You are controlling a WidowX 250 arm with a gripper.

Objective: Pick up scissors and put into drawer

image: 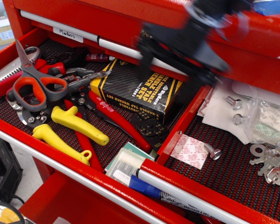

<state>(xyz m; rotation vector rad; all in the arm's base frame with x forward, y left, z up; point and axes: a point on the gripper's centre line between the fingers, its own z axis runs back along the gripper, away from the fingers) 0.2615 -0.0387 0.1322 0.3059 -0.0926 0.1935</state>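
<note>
Reaching the grey-handled, orange-lined scissors (35, 83) lying atop the pliers in the left compartment looks best done from above, closing across the handles. The black gripper (177, 46) is a blur above the black-and-yellow box (137, 88), holding nothing; its jaw opening I cannot tell.

A workshop or tool room, seen at an open red metal tool chest (107, 18) with a keyed lock (146, 36) and silver pull bars; one closed drawer carries a handwritten label (68, 34) reading "Markers"; the left drawer (18, 128), lined with black ribbed matting, is crowded with yellow-handled pliers (67, 128), red-handled pliers (116, 119), scissors (35, 84) and a black-and-yellow boxed tool set (140, 88); the right drawer (214, 193) holds bolts (213, 151), keys (270, 163) and white papers (224, 112); a cardboard box (0, 30) shows at far left.
</note>
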